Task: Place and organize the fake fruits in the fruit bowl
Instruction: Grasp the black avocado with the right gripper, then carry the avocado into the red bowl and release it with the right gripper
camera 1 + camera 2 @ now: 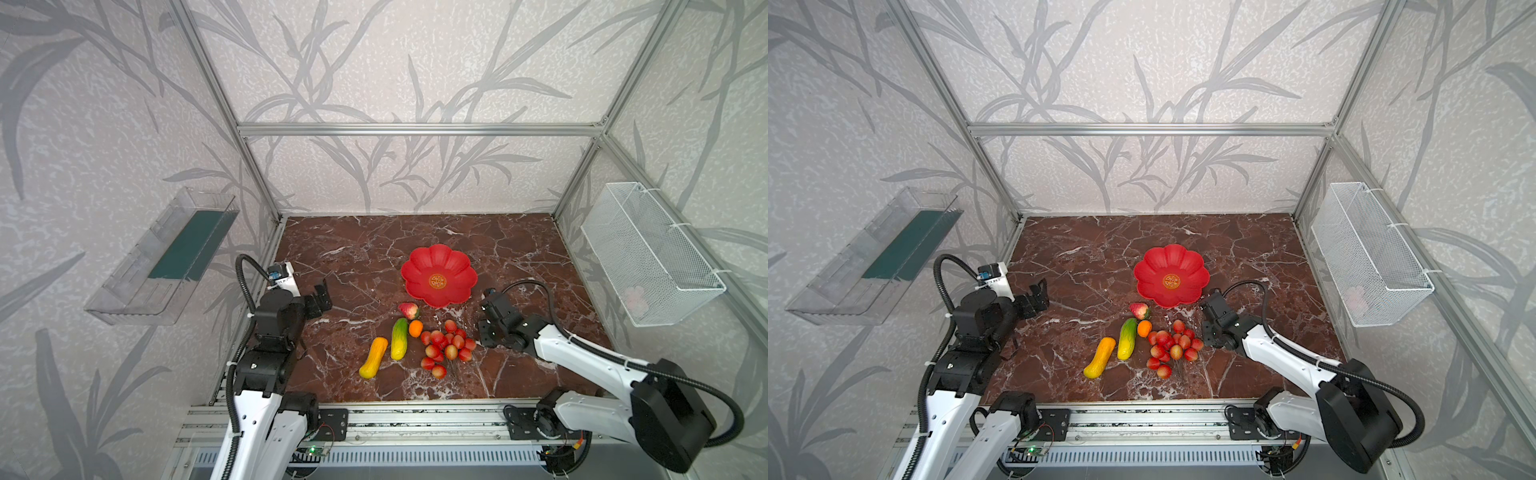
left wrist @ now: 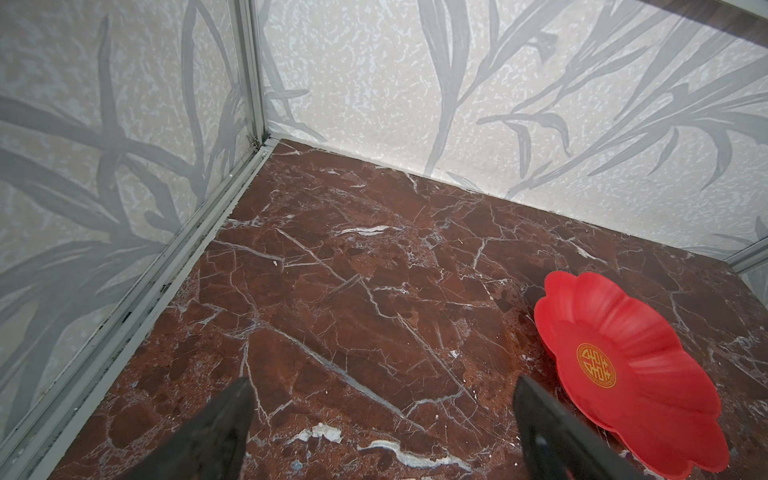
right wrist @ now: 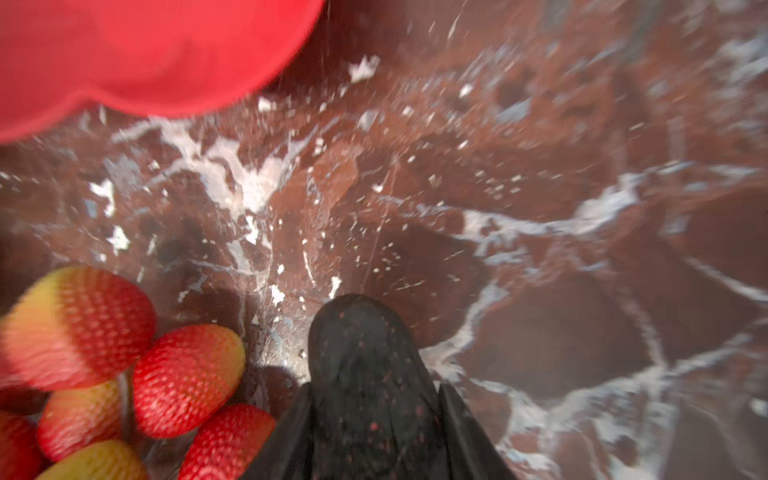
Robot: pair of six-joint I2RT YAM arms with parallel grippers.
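Observation:
The red scalloped fruit bowl [image 1: 457, 270] [image 1: 1154, 266] sits empty at mid-table, also in the left wrist view [image 2: 648, 332]. In front of it lie a strawberry-like fruit [image 1: 409, 310], a small orange ball [image 1: 415, 328], a green-yellow oblong [image 1: 399, 338], a yellow-orange curved piece [image 1: 373, 358] and a cluster of red-pink balls [image 1: 446, 347] [image 3: 183, 378]. My right gripper [image 1: 484, 334] [image 3: 374, 386] is low on the table just right of the cluster, its jaws empty. My left gripper [image 1: 322, 297] [image 2: 382, 399] hangs open and empty at the left.
A clear plastic tray [image 1: 162, 257] hangs on the left wall and a white wire basket [image 1: 648, 253] on the right wall. Aluminium posts frame the marble table, and a metal rail [image 1: 415, 419] runs along its front edge.

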